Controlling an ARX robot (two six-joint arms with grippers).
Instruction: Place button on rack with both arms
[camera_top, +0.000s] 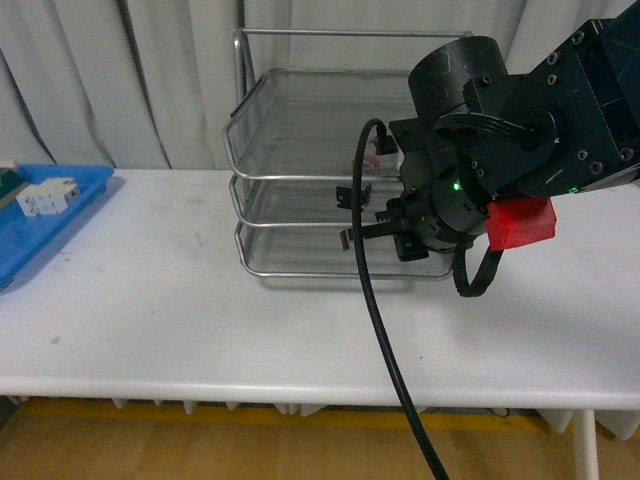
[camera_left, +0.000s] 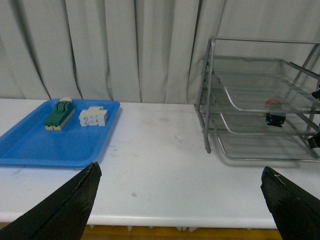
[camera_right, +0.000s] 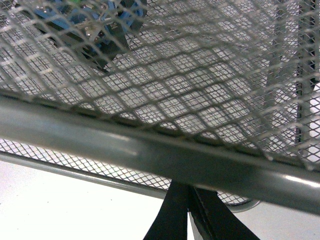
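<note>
One wire rack (camera_left: 260, 100) stands at the back middle of one white table (camera_top: 200, 320), and it has three stacked tiers. One button (camera_left: 274, 113) with a red cap lies on the middle tier. One blue tray (camera_left: 45, 145) sits at the left, holding two parts: one green-and-cream block (camera_left: 59, 113) and one white block (camera_left: 93, 116). One robot arm (camera_top: 520, 140) shows at the right in the front view, with one black cable (camera_top: 385, 350) hanging from it.
</note>
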